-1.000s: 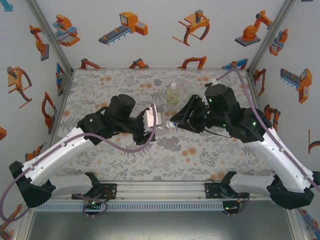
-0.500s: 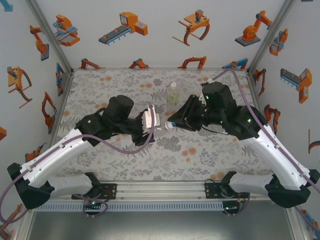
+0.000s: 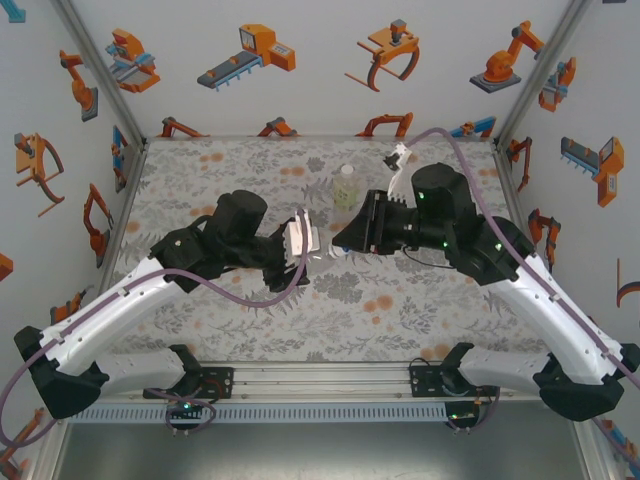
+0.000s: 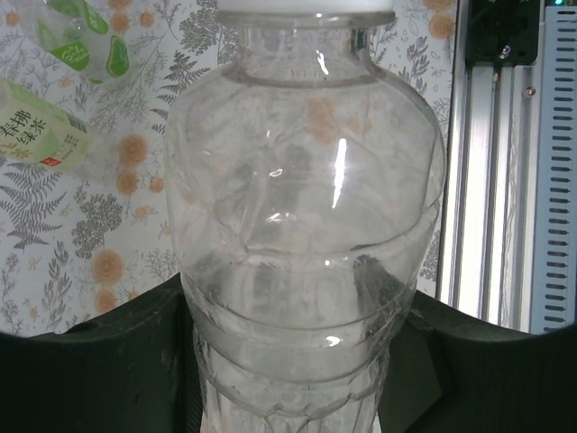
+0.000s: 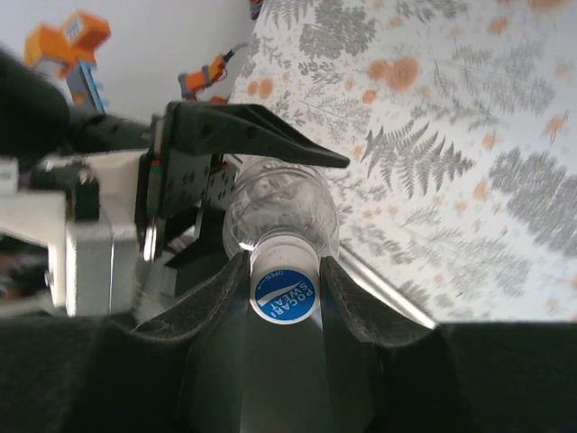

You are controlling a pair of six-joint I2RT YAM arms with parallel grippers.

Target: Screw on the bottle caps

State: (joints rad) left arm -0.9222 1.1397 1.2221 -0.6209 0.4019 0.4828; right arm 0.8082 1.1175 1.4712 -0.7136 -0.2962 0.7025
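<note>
A clear bottle (image 4: 306,189) is held tilted above the mat, cap end up, and my left gripper (image 4: 302,347) is shut on its lower body. From above, this bottle (image 3: 322,249) bridges the gap between the left gripper (image 3: 306,241) and the right gripper (image 3: 341,243). A white bottle cap (image 5: 283,294) with a blue printed top sits on the neck of the bottle (image 5: 275,203). My right gripper (image 5: 283,275) is shut on the cap, one finger pressed against each side. The second bottle (image 3: 345,186), slim with a pale yellow-green label (image 4: 36,135), stands upright behind the grippers.
The floral mat (image 3: 230,170) covers the table. An aluminium rail (image 3: 320,381) runs along the near edge, also in the left wrist view as the rail (image 4: 496,180). Printed walls (image 3: 320,60) close in the back and sides. A purple cable (image 3: 470,150) loops over the right arm.
The right gripper moved slightly left and closed on the cap, and its wrist then turned. The left arm and the bottle it holds stayed almost still.
</note>
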